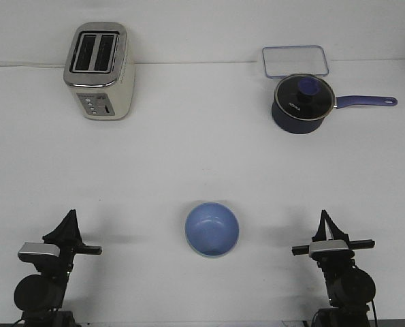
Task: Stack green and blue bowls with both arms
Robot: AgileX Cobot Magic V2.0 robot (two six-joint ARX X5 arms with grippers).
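Bowls are the point here, yet only one round, smooth periwinkle-blue bowl (212, 229) shows, upright on the white surface (202, 157) at lower centre; a thin pale rim at its base may be the sage-green one nested beneath, though I cannot tell. Smaller things sit at the lower corners: the left pincer (70, 225) and right pincer (325, 225), each empty with fingers seemingly drawn together, flank the bowl, well apart from it, the right one seemingly slightly nearer.
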